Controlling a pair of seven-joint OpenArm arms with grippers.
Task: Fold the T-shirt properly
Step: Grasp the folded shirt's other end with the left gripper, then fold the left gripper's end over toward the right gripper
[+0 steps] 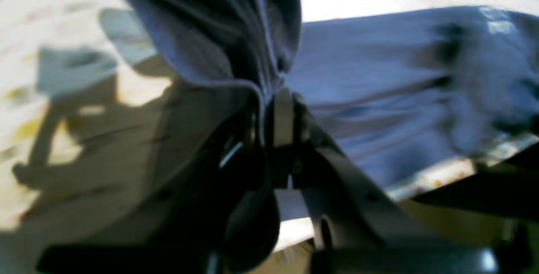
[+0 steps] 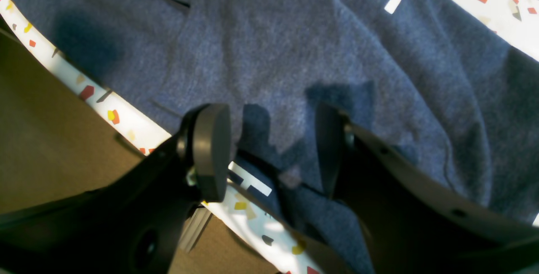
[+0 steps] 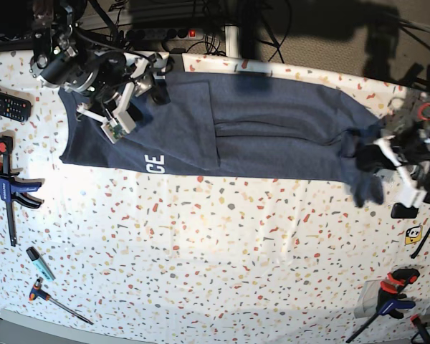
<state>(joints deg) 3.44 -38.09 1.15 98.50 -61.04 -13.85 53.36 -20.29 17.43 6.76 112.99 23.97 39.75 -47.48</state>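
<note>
Lengthwise folded navy T-shirt (image 3: pixel 272 129), bunched end.

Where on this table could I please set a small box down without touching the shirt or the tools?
The widest bare patch of table lies below the T-shirt, between the blue clamp and screwdriver on one side and the clamp on the other. The far edge is crowded: T-shirt, remote, right gripper, left gripper.
</note>
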